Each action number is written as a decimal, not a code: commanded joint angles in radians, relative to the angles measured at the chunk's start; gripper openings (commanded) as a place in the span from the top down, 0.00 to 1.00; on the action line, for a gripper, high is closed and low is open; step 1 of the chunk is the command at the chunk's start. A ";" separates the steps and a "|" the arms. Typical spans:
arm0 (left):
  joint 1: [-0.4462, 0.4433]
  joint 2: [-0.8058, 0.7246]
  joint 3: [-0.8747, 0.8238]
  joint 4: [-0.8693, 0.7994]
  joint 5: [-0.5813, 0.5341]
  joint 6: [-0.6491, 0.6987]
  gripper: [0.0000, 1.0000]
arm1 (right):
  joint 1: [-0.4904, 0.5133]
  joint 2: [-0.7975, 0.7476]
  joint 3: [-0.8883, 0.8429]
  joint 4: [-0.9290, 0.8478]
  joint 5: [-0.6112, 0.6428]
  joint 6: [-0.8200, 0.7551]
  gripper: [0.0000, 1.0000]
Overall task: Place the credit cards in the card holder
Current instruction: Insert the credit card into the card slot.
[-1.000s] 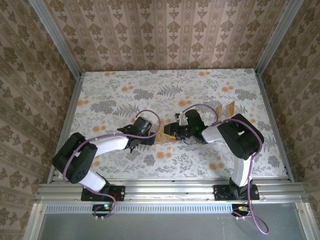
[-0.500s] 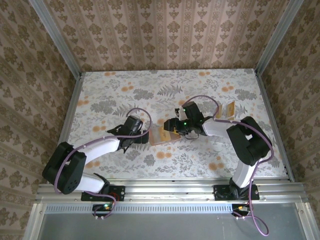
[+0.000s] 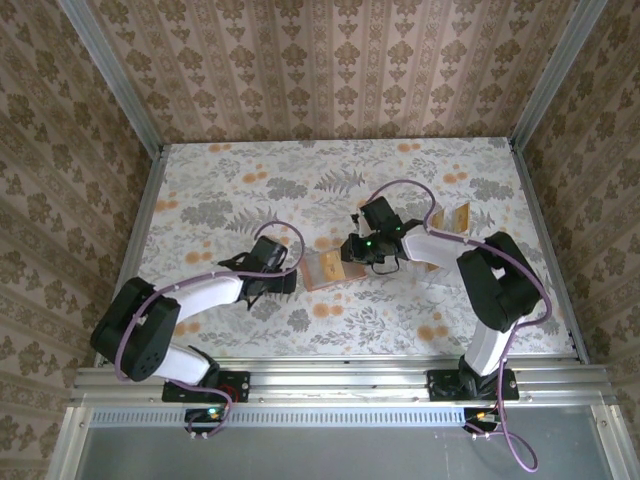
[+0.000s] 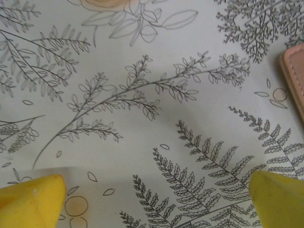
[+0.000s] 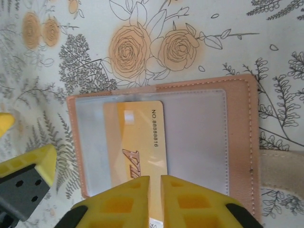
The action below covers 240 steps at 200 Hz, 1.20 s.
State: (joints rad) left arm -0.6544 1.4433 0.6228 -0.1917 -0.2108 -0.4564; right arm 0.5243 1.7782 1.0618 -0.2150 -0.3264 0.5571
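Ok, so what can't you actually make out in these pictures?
- Right wrist view: the lower end of the credit card is hidden behind the right gripper, so a pinch on it cannot be confirmed.
- Left wrist view: the card holder is cut off by the right edge.
- Top external view: the spare credit cards are too small to count.

The flat, pale surface (image 3: 250,190), printed with grey ferns and orange roses, is closed in on 3 sides by walls (image 3: 330,70) papered in brown damask stripes. Slanting silver metal posts (image 3: 112,75) mark the 2 far corners, and a ribbed aluminium rail (image 3: 340,382) runs along the near edge. The light is soft and even.
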 commanded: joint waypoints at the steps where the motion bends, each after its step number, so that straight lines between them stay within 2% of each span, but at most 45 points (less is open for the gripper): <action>1: -0.015 0.023 0.030 -0.023 -0.023 -0.012 0.00 | 0.015 0.032 0.045 -0.087 0.083 -0.055 0.88; 55: -0.034 0.074 0.076 -0.051 -0.052 -0.010 0.00 | 0.034 0.087 0.083 -0.115 0.116 -0.087 0.89; 184: -0.044 0.141 0.130 -0.063 -0.054 -0.002 0.00 | 0.084 0.136 0.124 -0.100 0.073 -0.077 0.91; 240: -0.045 0.141 0.132 -0.064 -0.052 -0.002 0.00 | 0.061 0.104 0.114 -0.123 0.121 -0.088 0.93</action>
State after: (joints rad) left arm -0.6933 1.5585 0.7406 -0.2394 -0.2523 -0.4561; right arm 0.6018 1.8938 1.1641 -0.2970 -0.2382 0.4820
